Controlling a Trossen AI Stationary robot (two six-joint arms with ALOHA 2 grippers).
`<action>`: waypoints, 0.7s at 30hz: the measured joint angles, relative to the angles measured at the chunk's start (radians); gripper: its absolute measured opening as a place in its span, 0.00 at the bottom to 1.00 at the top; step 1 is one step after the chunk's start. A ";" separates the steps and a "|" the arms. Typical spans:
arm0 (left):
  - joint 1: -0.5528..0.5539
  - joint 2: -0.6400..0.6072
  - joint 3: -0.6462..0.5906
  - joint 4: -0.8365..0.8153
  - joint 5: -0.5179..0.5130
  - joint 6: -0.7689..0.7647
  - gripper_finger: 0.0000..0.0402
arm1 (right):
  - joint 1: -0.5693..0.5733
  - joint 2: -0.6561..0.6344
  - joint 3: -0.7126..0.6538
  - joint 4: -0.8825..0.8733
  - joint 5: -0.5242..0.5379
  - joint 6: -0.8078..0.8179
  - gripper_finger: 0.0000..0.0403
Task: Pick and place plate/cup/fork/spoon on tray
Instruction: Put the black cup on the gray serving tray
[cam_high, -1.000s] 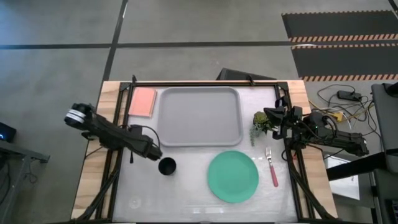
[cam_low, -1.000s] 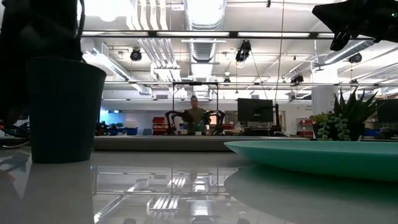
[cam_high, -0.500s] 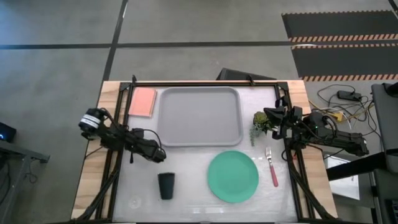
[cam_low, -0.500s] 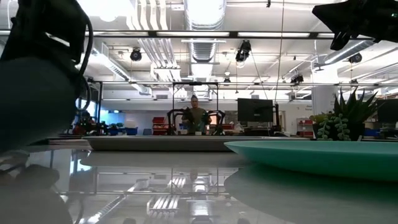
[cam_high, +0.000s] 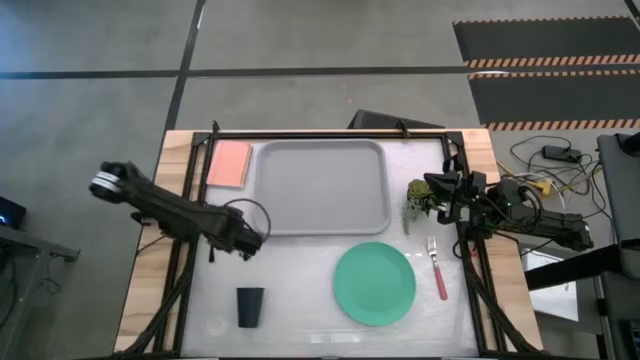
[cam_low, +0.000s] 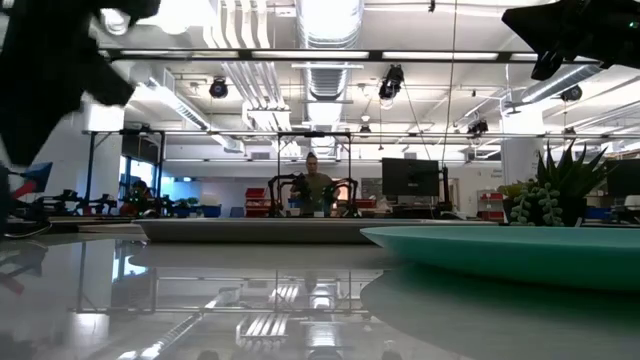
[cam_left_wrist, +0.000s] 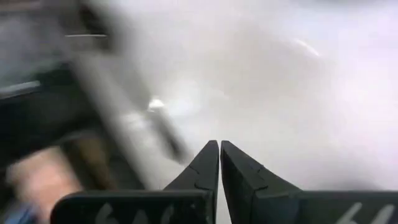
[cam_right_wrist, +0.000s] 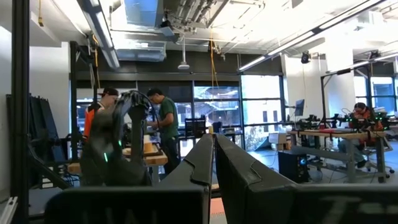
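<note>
The black cup (cam_high: 249, 306) lies on its side on the table near the front edge, left of the mint-green plate (cam_high: 374, 283). The plate lies flat on the table and also shows in the low view (cam_low: 520, 250). The pink-handled fork (cam_high: 437, 268) lies right of the plate. The grey tray (cam_high: 322, 186) lies at the back, with nothing on it. My left gripper (cam_high: 258, 238) is shut and empty by the tray's near left corner, apart from the cup; its closed fingers show in the left wrist view (cam_left_wrist: 219, 149). My right gripper (cam_right_wrist: 213, 142) is shut at the table's right edge. The spoon is out of view.
A pink pad (cam_high: 229, 164) lies left of the tray. A small potted plant (cam_high: 418, 200) stands between the tray and my right arm, and also shows in the low view (cam_low: 558, 190). People stand in the room beyond the table.
The cup stood upright beside my left gripper; it has fallen onto its side and moved toward the table's near edge and a little left. My left arm has swung about, its gripper staying near the tray's near left corner and coming clear of the cup.
</note>
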 joint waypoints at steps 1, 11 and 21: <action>-0.007 -0.029 0.022 0.049 0.034 0.070 0.00 | 0.000 0.000 0.000 0.000 0.000 -0.006 0.02; -0.065 -0.157 0.036 0.281 0.257 0.066 0.08 | 0.000 0.000 0.000 -0.004 0.001 -0.011 0.02; -0.173 -0.087 -0.047 0.383 0.404 0.026 0.47 | 0.000 0.001 0.000 -0.048 0.001 -0.011 0.02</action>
